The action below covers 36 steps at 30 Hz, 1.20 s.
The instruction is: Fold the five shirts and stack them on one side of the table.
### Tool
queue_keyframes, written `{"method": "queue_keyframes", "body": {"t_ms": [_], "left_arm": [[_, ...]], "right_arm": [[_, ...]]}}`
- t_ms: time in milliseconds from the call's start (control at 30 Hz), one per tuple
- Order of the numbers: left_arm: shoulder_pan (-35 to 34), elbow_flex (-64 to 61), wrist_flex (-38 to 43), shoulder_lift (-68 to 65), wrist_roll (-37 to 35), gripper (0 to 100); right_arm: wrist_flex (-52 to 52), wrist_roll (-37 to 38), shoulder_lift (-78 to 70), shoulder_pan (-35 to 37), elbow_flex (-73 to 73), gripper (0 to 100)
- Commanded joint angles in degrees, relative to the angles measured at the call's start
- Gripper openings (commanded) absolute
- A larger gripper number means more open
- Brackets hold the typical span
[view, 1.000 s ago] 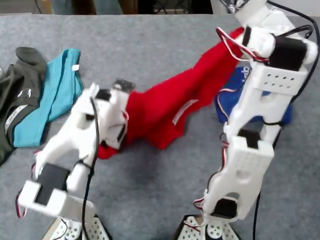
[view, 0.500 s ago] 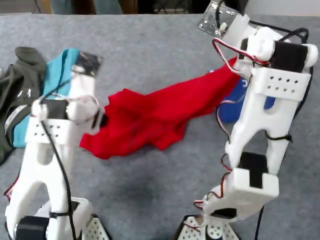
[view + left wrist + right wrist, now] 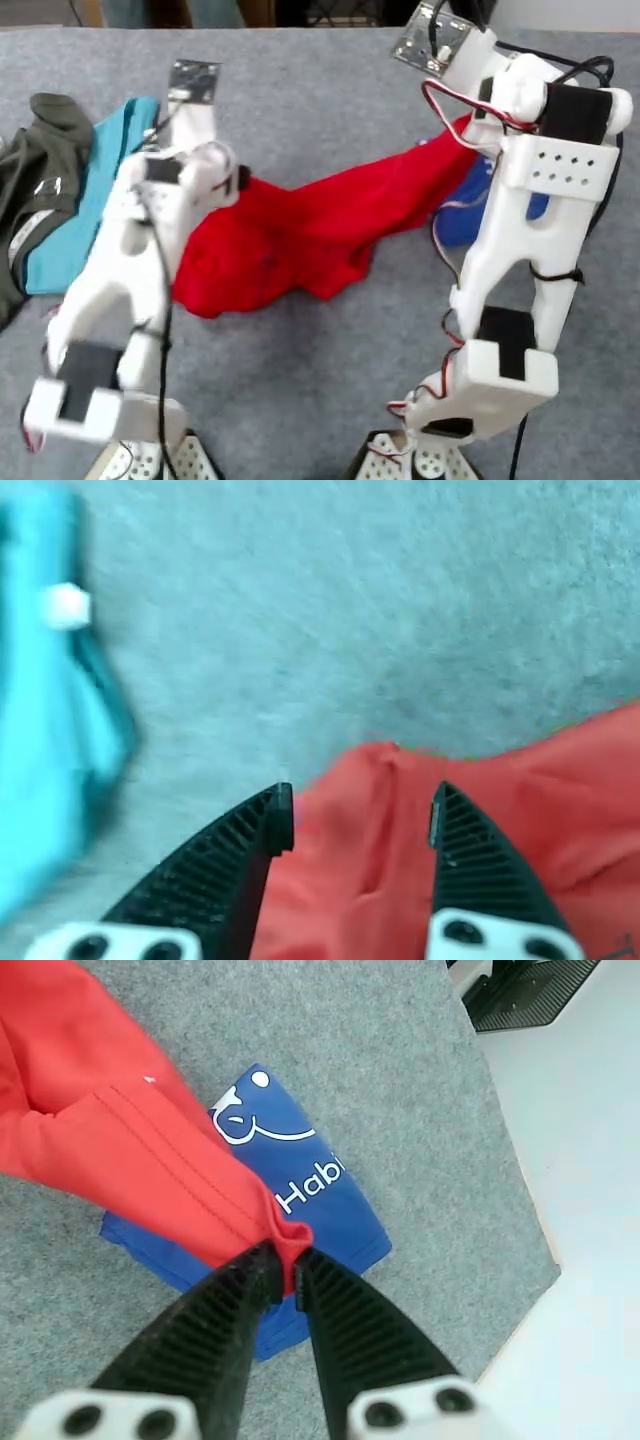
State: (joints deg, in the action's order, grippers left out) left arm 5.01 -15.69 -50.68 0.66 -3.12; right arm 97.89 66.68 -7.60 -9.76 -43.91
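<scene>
Grey tabletop [image 3: 330,90] carries a red shirt [image 3: 300,235]: the right hand [image 3: 283,1265] pinches its end, a blue shirt [image 3: 330,1215] beneath; the left hand [image 3: 360,805] hangs released, the shirt's other edge between its fingers [image 3: 230,850].

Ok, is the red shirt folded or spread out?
Not folded: the red shirt lies stretched and rumpled, one end pinched in the right tool, the open left tool over its other end.

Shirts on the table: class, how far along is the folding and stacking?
Done: the blue shirt looks folded. In hand: the red shirt, pinched by the right gripper, the open left gripper above its other end. Remaining: the teal shirt and the dark shirt lie unfolded.
</scene>
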Motion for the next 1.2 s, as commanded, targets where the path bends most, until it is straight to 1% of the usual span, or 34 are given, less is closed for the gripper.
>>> {"method": "queue_keyframes", "body": {"t_ms": [0,100,233,300,467,733,867,900,1067,1167], "left_arm": [[3.91,7.96,-5.45,-5.01,-2.46,23],[5.58,9.54,-8.7,-8.0,-2.55,16],[5.58,9.36,-11.25,-10.02,-2.55,2],[5.49,8.22,-12.66,-10.73,-2.55,4],[5.49,1.45,-14.86,-7.3,-2.46,3],[5.76,-15.69,-14.51,9.23,-2.55,3],[5.41,-23.87,-12.04,16.53,-2.55,4],[5.41,-25.63,-11.87,17.93,-2.55,6],[5.58,-32.31,-11.87,22.59,-2.2,21],[6.11,-34.59,-13.19,23.65,-1.32,26]], "right_arm": [[-1.14,0.62,2.68,0.88,-0.04,1.4],[-1.23,0.62,2.59,0.88,-0.04,1.4],[-2.11,0.62,2.51,0.88,0.31,1.4],[-2.2,0.62,2.51,0.88,0.31,1.4],[-1.93,0.62,2.86,0.88,0.31,1.4],[0.97,1.32,2.95,1.76,-0.13,1.5],[2.64,1.58,2.95,4.31,-0.13,1.5],[2.64,1.58,2.95,4.66,-0.04,1.5],[2.64,1.58,2.95,5.54,0.22,1.5],[2.64,1.58,2.95,5.45,0.22,1.5]]}}
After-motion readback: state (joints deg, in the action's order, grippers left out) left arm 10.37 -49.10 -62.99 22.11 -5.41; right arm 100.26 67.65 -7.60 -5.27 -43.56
